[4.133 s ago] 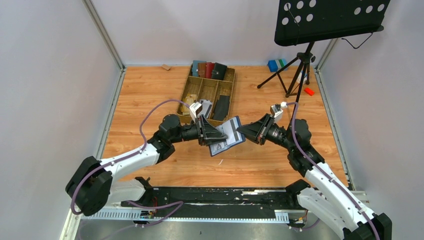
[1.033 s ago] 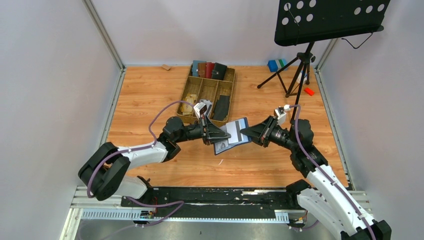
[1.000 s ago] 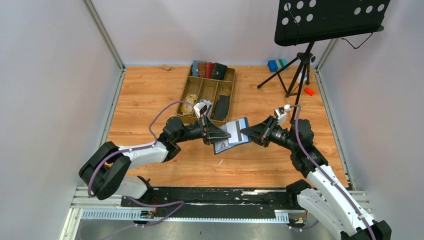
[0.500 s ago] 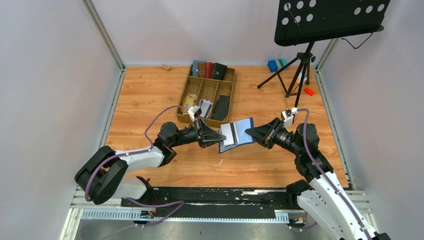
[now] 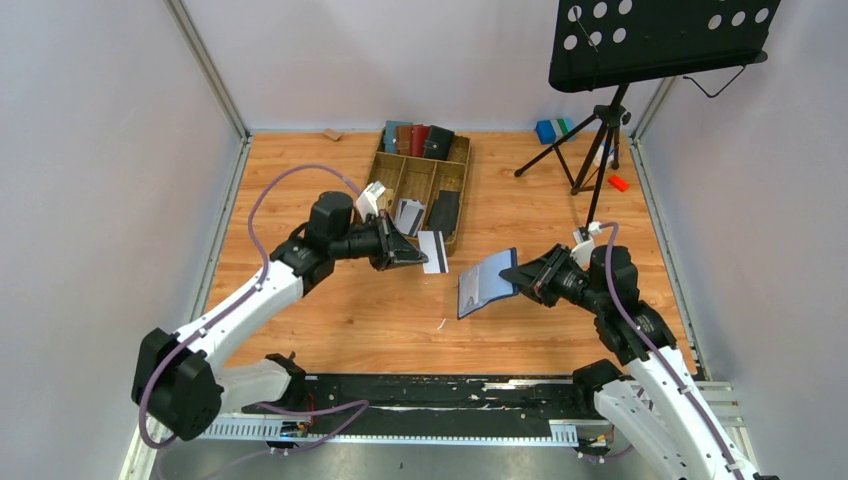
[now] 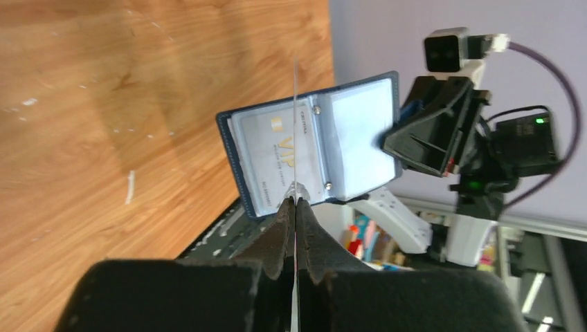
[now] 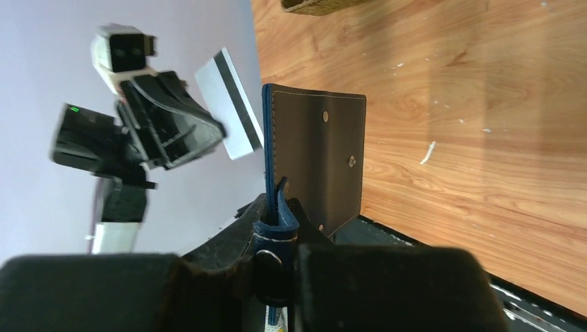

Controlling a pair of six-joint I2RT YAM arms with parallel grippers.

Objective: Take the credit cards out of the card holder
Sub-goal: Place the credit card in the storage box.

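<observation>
The left jaws are closed flat on 1 white card [image 5: 433, 252] with a dark stripe. It is fully clear of the card holder [image 5: 487, 281] and held in the air just near of the wooden tray [image 5: 375, 175]. The left wrist view shows this card edge-on between the pads. The right jaws are clamped on the navy holder's small side tab. They carry the holder open and tilted above the surface [image 5: 300, 180], right of centre and well apart from the freed card.

As a judgement of progress, 1 card is out but not yet set down, so the task is partly done. In the left wrist view a pale card with gold "VIP" print [image 6: 273, 155] sits in the holder's left pocket, so at least 1 card is left to pull. The right pocket looks pale and blank, and I cannot tell whether it holds a card.

A few light cards [image 5: 408, 216] lie in a near compartment of the tray, and other holders [image 5: 420, 138] stand at its far end. Whether those cards came from this holder the pictures do not say. What is left appears to be putting this card down and drawing out the VIP card.
</observation>
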